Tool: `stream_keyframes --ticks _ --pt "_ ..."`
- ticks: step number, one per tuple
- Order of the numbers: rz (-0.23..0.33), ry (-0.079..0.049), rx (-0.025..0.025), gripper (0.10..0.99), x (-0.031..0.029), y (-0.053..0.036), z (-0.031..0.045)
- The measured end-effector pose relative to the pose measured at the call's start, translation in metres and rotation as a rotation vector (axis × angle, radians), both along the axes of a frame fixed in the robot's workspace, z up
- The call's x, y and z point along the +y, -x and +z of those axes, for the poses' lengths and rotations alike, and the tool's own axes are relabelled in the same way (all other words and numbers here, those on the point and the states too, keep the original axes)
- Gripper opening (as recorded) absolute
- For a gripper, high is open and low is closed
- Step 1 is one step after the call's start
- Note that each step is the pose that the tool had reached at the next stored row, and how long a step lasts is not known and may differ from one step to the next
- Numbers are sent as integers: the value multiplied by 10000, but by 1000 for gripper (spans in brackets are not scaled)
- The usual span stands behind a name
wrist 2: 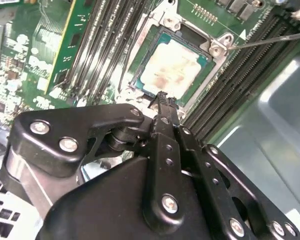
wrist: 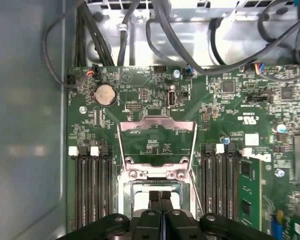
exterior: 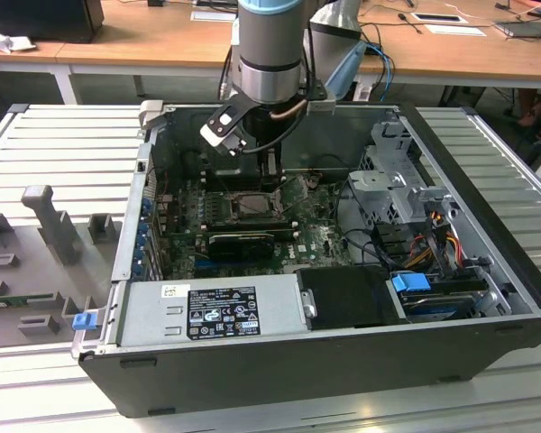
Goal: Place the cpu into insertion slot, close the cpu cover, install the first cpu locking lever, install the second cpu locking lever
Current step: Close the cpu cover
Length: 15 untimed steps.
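Observation:
The cpu (wrist 2: 172, 67), a pale beige-silver square chip, lies flat inside the black-framed insertion slot (wrist 2: 202, 85) on the green motherboard. The cpu cover (wrist: 157, 124), a silver frame with a window, stands flipped open beyond the slot. Thin wire locking levers (wrist: 121, 150) (wrist: 194, 150) rise along its two sides; one lever (wrist 2: 270, 39) also sticks out past the slot's corner. My gripper (wrist 2: 162, 96) (wrist: 160, 195) hangs shut and empty just above the slot's near edge. In the exterior view the gripper (exterior: 269, 173) reaches down into the case over the insertion slot (exterior: 251, 206).
Black memory slots (wrist: 92, 185) (wrist: 217, 180) flank the socket. A black expansion card (exterior: 242, 242) and the grey power supply (exterior: 212, 311) lie on the near side. A drive cage (exterior: 397, 180) and cables (exterior: 424, 244) sit at the exterior view's right. Thick cables (wrist: 160, 30) cross behind the board.

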<state>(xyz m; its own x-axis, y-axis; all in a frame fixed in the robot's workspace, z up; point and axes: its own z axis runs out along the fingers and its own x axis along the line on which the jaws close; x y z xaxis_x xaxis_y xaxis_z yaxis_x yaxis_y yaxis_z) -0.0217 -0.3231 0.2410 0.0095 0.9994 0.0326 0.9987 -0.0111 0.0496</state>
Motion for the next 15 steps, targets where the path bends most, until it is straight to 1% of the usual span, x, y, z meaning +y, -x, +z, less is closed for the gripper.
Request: stream_keyframes --ticks 4,5,6,8,12,14,15 --pt "0 1 1 106 0 0 118" --pt "0 1 1 106 0 0 196" --pt "2 1 1 106 0 -3 255" --pt "1 1 1 106 0 -19 275" --pt "0 1 0 106 1 -41 347" --pt "0 -2 -1 106 1 -82 350" --pt "-2 -1 2 106 1 -120 351"
